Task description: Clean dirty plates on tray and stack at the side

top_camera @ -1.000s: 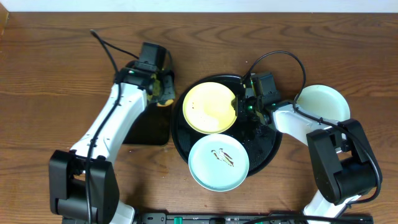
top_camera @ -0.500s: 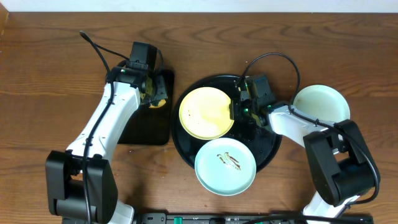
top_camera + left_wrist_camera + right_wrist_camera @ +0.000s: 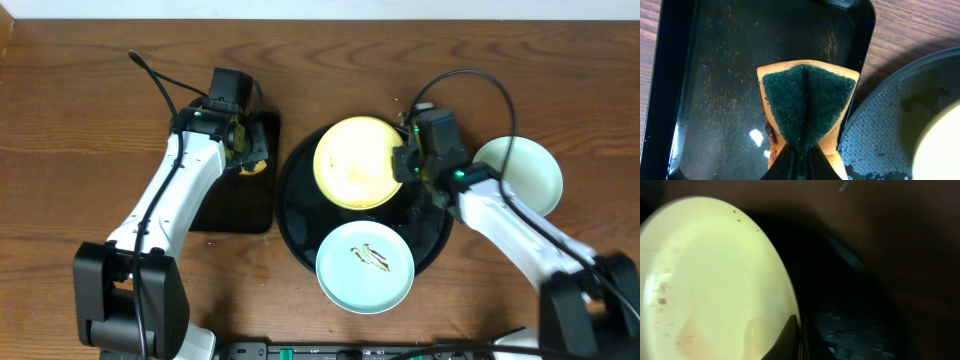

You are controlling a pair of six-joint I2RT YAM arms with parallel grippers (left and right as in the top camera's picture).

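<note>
Overhead: right end effector point(image 3: 404, 166) grips yellow plate point(image 3: 355, 176); left end effector point(image 3: 801, 159), sponge point(image 3: 807, 100).

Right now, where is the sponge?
Overhead, the sponge sits left of centre, pinched in the left end effector over the small rectangular tray, just left of the round tray.

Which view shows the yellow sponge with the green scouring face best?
Left wrist: the yellow, green-faced sponge fills mid-frame, pinched by the left gripper over the rectangular black tray. Overhead shows only a yellow sliver beside that gripper. Right wrist shows none of it.
</note>
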